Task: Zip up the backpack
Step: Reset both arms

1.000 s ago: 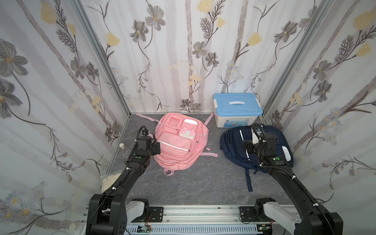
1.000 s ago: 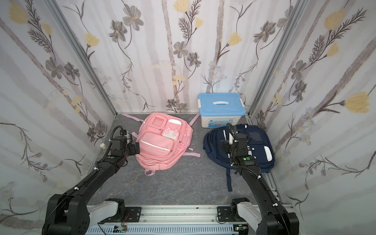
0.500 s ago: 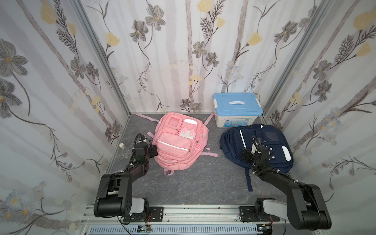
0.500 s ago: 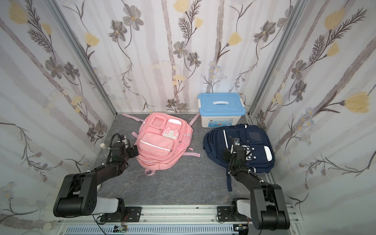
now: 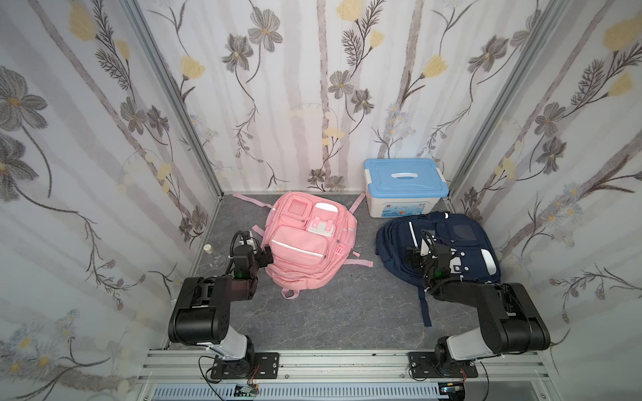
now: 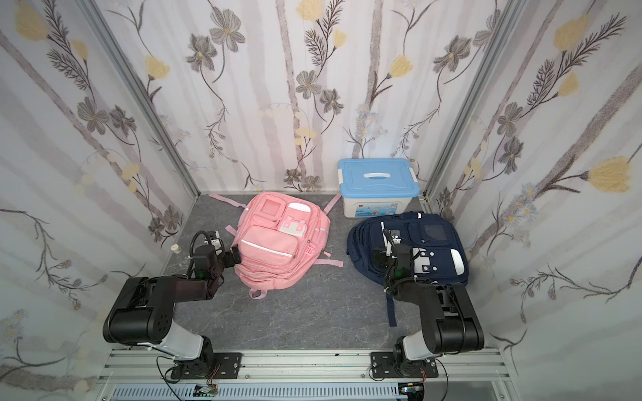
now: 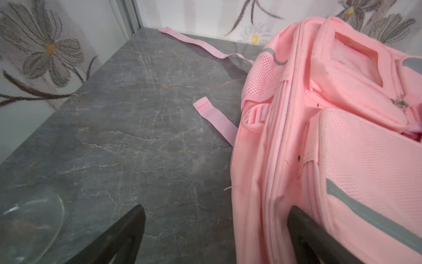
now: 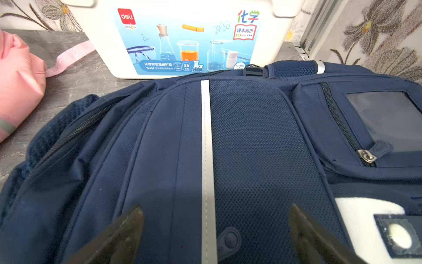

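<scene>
Jaws on both arms stand wide apart and hold nothing. In the left wrist view the left jaws have one finger point(image 7: 123, 235) over bare table point(image 7: 137, 137) and the other at the side of the pink backpack point(image 7: 331, 141); whether it touches the fabric I cannot tell. The right jaws hang low over the front panel of the navy backpack point(image 8: 262, 148), their fingers point(image 8: 123, 233) either side of its grey stripe point(image 8: 206, 148). Beside that panel, a pocket with a clear window has its zip pull point(image 8: 366, 157) at the end of its track nearer the jaws. In both top views the pink backpack lies front up toward the far edge, left of the middle, with straps spread on the table. The navy backpack lies by the right edge, just in front of a blue-lidded box point(image 5: 404, 180) in the far right corner. A glass flask point(image 5: 212, 256) sits at the left edge.
</scene>
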